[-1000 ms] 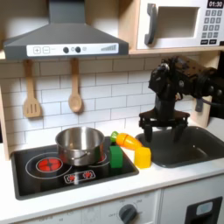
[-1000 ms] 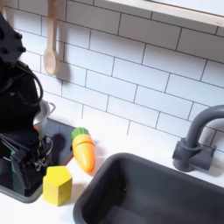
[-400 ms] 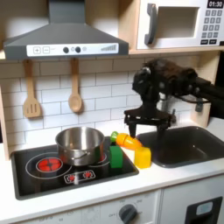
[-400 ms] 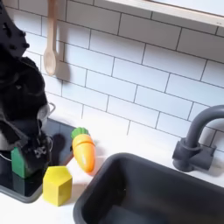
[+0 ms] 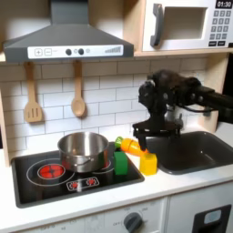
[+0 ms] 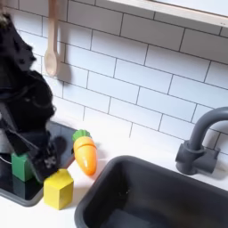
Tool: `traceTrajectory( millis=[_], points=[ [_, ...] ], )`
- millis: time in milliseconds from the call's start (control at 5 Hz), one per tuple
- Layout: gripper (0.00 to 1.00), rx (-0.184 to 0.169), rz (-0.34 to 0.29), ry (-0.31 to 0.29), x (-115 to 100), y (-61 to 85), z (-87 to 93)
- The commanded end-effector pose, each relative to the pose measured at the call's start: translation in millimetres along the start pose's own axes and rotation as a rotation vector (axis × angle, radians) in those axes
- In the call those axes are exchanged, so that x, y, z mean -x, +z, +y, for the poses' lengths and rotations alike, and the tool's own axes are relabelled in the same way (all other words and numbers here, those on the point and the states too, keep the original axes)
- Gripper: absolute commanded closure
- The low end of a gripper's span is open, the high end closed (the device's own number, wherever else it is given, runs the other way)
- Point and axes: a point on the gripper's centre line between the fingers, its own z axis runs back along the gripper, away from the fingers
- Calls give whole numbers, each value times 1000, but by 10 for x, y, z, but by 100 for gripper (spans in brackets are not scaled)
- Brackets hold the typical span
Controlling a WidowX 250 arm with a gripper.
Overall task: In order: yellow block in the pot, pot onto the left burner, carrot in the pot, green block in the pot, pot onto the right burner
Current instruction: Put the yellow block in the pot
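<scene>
The yellow block [image 5: 146,164] [image 6: 59,189] lies on the white counter at the cooktop's right edge. Beside it, the green block [image 5: 121,163] [image 6: 20,166] stands on the black cooktop [image 5: 36,187]. The carrot [image 5: 131,146] [image 6: 85,152] lies just behind them. In the first exterior view, the steel pot [image 5: 83,150] sits on the cooktop's right half, with the left burner [image 5: 51,170] bare beside it. My gripper [image 5: 146,138] [image 6: 44,161] hangs open just above the yellow block and carrot, holding nothing.
A dark sink [image 5: 196,150] [image 6: 151,198] with a grey faucet [image 6: 200,142] lies on the first exterior view's right. Wooden utensils [image 5: 78,91] hang on the tiled wall. A range hood [image 5: 64,41] and a microwave [image 5: 187,23] sit overhead.
My arm has swung from over the sink toward the first exterior view's left and come down over the yellow block and carrot. Nothing else moved.
</scene>
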Motion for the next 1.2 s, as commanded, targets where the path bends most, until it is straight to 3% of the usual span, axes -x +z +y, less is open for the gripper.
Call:
traceTrajectory(
  millis=[0,200,400,600,800,1000],
  points=[
    [0,-4,20,90,-42,-239,-139],
    [0,-128,69,177,-132,-275,-168],
    [0,-157,114,235,-141,-390,-229],
    [0,-134,126,230,-142,-451,-207],
    [0,-139,114,254,-109,-422,-176],
    [0,-159,70,257,-116,-295,-127]
  ],
)
